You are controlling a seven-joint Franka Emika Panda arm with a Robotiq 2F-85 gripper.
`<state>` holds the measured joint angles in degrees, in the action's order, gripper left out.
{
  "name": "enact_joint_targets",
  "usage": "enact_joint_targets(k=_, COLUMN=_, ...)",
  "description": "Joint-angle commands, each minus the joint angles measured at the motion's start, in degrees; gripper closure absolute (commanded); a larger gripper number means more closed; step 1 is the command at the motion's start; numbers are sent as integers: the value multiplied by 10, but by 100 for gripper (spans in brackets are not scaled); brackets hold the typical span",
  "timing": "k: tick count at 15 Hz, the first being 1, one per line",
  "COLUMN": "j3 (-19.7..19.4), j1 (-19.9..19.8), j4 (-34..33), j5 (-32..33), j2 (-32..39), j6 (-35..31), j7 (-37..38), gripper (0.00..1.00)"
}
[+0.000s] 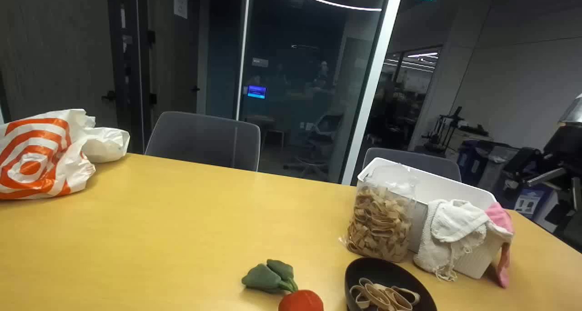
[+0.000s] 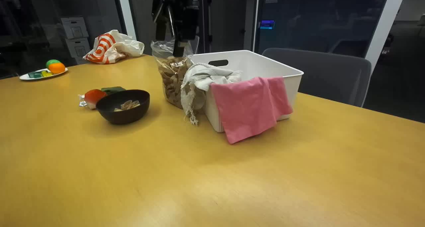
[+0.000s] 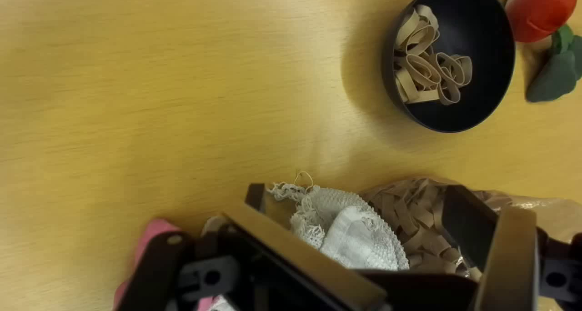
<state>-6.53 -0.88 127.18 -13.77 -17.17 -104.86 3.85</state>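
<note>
My gripper [image 3: 359,211] stands open in the wrist view, its fingers [image 3: 468,224] wide apart with nothing gripped between them. Below the gap lie a white knit cloth [image 3: 359,243] with frayed ends and a clear bag of tan rubber bands [image 3: 418,211]. In an exterior view the dark gripper [image 2: 171,42] hangs at the top of that bag [image 2: 172,77], beside the white bin [image 2: 265,66]; whether it touches the plastic I cannot tell. Over the bin's rim drape the white cloth [image 2: 202,77] and a pink cloth [image 2: 252,104].
A black bowl [image 3: 486,61] holds several tan bands [image 3: 423,70]. Near it are a red toy vegetable [image 3: 541,11] and green leafy pieces [image 3: 554,74]. Farther off sit a plate [image 2: 25,77] of toy food and a white-and-orange plastic bag [image 1: 41,161]. Chairs [image 1: 204,138] line the table's far edge.
</note>
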Motion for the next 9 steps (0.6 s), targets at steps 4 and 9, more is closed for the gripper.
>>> enact_joint_targets(k=4, j3=9, j1=-10, j4=-8, j5=-2, j2=-1, j6=2, j7=-2, gripper=0)
enact_joint_targets(k=9, j3=9, j1=-10, j4=-8, j5=-2, j2=-1, j6=2, j7=-2, gripper=0)
